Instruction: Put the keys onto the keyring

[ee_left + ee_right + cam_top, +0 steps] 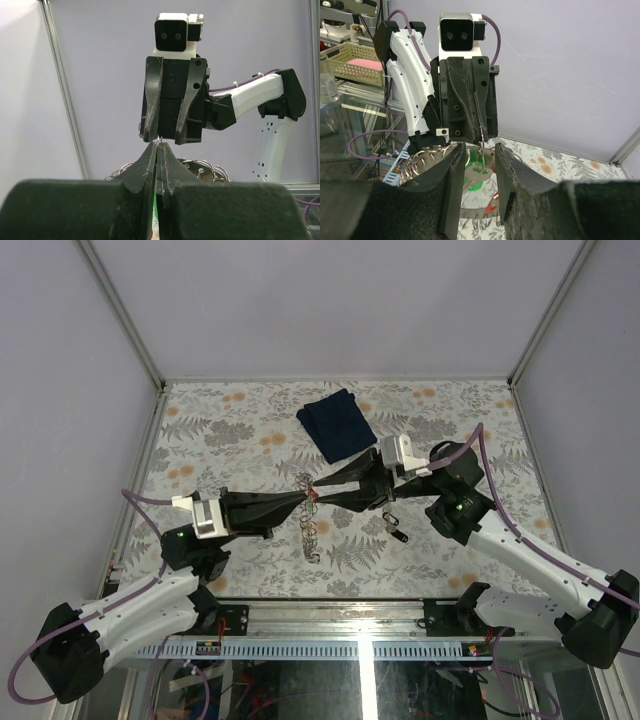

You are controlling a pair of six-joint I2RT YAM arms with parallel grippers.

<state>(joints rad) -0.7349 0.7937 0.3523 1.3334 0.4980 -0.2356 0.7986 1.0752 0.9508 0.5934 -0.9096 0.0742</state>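
Observation:
My left gripper [298,502] and right gripper [322,490] meet tip to tip above the table's middle. The left gripper [158,145] is shut on a thin wire ring of the silvery keyring [310,530], whose linked loops hang clear of the table. In the right wrist view the right gripper [479,152] is open, its fingers either side of that ring. A green key [481,172] hangs from it, and a red key [492,204] shows below. The keyring's loops [422,159] trail toward the front. A black-headed key [397,530] lies on the table under the right arm.
A dark blue folded cloth [338,423] lies at the back middle of the flowered table [220,430]. Metal frame posts [118,315] and white walls close the sides and back.

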